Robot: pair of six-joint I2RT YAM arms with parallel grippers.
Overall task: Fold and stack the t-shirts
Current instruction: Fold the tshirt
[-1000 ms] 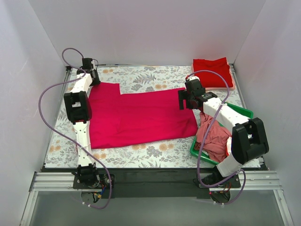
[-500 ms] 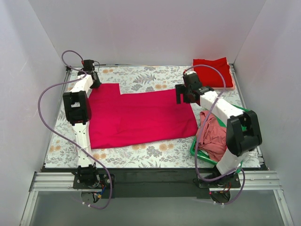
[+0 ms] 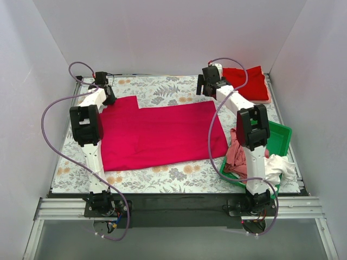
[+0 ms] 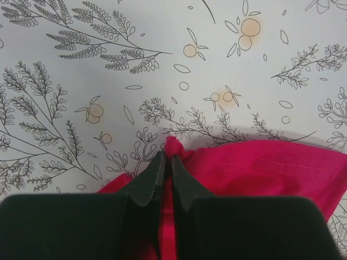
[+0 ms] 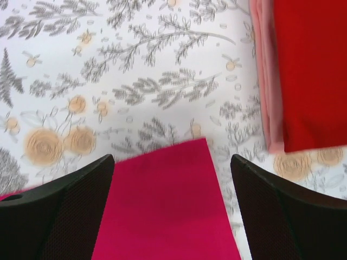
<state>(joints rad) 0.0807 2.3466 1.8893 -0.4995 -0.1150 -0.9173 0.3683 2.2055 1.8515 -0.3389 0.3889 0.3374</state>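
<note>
magenta tee (image 3: 160, 132) spread flat on surface (image 3: 168, 89) | left gripper (image 4: 165, 162) jaws pinched on its far-left corner | right gripper (image 5: 172, 160) jaws wide above its far-right corner | risk: thin left pinch slips when lifted, skewing fold

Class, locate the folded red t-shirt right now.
Top view: the folded red t-shirt lies in the far right corner, atop a pink one, beyond the green tray.

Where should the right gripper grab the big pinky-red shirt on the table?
Probably its far right corner, from straight above: the magenta t-shirt lies flat, and that corner sits just below the open right gripper.
</note>
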